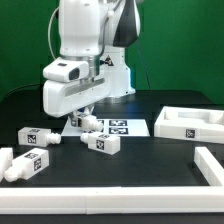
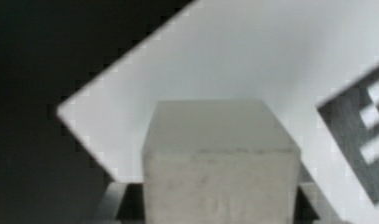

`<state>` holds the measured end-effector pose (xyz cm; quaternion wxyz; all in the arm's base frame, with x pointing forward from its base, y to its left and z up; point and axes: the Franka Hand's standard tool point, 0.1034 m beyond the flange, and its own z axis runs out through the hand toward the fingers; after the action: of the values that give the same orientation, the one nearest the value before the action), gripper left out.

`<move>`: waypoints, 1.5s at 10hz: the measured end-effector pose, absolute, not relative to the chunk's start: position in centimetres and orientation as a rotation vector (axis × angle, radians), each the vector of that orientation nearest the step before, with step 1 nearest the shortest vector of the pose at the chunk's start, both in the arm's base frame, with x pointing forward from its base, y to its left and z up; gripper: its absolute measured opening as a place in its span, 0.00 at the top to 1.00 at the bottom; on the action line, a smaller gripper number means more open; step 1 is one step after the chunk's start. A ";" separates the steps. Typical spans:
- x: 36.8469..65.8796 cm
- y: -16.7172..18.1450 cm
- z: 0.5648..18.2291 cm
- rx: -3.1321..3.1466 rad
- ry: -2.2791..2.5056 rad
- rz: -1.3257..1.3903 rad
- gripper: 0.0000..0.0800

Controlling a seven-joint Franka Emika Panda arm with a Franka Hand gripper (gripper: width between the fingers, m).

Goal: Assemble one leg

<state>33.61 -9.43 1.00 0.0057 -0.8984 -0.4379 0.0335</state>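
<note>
My gripper (image 1: 84,112) hangs low over the near-left corner of the marker board (image 1: 125,127). It is shut on a leg (image 1: 90,122), a short white post with square tags. In the wrist view the leg (image 2: 218,160) fills the gap between the jaws of the gripper (image 2: 218,208), with the marker board (image 2: 257,60) behind it. Three more legs lie on the black table: one (image 1: 38,137) at the exterior view's left, one (image 1: 103,143) in the middle front, one (image 1: 20,163) at the front left.
The large flat white panel (image 1: 190,122) with a raised rim lies at the exterior view's right. A white border rail (image 1: 110,204) runs along the front edge, with another white piece (image 1: 210,165) at the front right. The robot base (image 1: 105,70) stands behind the marker board.
</note>
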 end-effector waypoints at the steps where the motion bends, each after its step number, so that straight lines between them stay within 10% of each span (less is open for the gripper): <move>1: 33.8 -10.3 0.8 -2.814 -1.364 0.108 0.67; 3: 33.9 -10.6 0.7 -2.819 -1.357 0.108 0.67; 7: 34.8 -9.6 2.2 -2.825 -1.321 0.140 0.23; 10: 39.2 -7.3 6.5 -2.843 -1.332 0.124 0.19; 15: 44.1 -4.0 3.9 -2.855 -1.346 0.075 0.19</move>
<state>44.09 -4.01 3.89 -0.0077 -0.9042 -0.4263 0.0239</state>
